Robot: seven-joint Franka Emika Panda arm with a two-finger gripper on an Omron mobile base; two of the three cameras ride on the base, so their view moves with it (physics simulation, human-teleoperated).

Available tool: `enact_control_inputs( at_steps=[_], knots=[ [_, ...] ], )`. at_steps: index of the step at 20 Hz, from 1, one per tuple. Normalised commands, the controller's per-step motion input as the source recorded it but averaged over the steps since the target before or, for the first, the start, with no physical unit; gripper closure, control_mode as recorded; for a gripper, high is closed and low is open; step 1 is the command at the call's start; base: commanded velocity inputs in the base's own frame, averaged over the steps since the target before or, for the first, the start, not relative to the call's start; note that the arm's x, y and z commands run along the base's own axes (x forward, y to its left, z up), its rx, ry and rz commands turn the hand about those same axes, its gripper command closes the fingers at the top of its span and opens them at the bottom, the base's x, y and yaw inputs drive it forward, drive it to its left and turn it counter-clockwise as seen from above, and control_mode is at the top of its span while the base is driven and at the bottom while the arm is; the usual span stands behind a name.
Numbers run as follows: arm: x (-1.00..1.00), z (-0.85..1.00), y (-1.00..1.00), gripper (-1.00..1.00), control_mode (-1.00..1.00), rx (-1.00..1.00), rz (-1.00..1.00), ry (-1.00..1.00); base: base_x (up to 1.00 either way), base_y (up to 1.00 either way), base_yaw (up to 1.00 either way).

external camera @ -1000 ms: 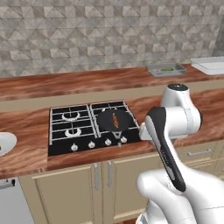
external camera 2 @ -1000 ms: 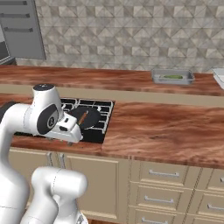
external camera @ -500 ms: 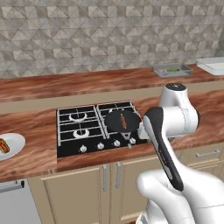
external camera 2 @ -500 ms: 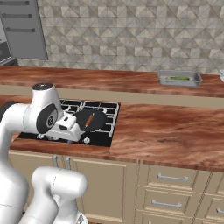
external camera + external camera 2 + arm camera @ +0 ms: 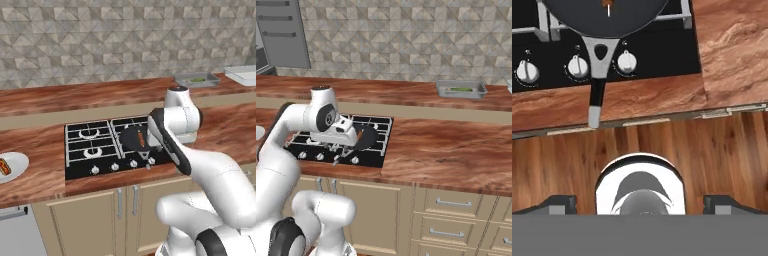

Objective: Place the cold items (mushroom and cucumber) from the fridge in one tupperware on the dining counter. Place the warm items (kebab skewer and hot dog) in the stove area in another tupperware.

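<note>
kebab skewer in the pan, pincer spread wide

kebab skewer (image 5: 141,138) lying in a dark frying pan (image 5: 134,140) on the right-hand burner of the black stove (image 5: 90,148), seen from the left base camera; reddish-brown, short and thin. same pan (image 5: 367,137) in the right base view, partly behind the arm's hand. from the hand camera, pan rim (image 5: 572,25) at the top edge, grey handle (image 5: 597,85) reaching out over the stove knobs and past the front edge of the wood counter (image 5: 732,45), one tip of the skewer (image 5: 608,5) just showing at the top.

hot dog (image 5: 5,166) on a white plate (image 5: 17,162) at the far left of the counter, well apart from the stove.

grey tray (image 5: 197,79) with something green in it on the back counter to the right; white tub (image 5: 243,75) beside it at the frame edge.

pincer (image 5: 640,204) spread as wide as it goes, two dark tips far apart at the bottom of the hand view, nothing between them, held in front of the counter edge over the wooden floor (image 5: 722,155).
</note>
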Motion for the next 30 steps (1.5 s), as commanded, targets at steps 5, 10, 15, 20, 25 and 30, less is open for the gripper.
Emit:
enact_control_inputs(
  at_steps=[5,10,15,20,25,30],
  knots=[
    [1.00,0.07,0.01,-1.00,-1.00,0.02,-0.03,0.23,0.00,0.00,0.00],
    [1.00,-0.40,0.24,-1.00,-1.00,-0.11,-0.06,0.14,0.00,0.00,0.00],
    [0.91,-0.71,0.11,-1.00,-1.00,-0.01,0.00,-0.14,0.00,0.00,0.00],
    [0.62,-0.71,0.00,-1.00,-1.00,0.01,0.00,-0.30,0.00,0.00,0.00],
    [0.75,-0.16,0.00,-1.00,-1.00,0.00,0.00,0.05,0.00,0.00,0.00],
    [0.86,-0.17,0.00,-1.00,-1.00,0.01,0.00,0.06,0.00,0.00,0.00]
  ],
)
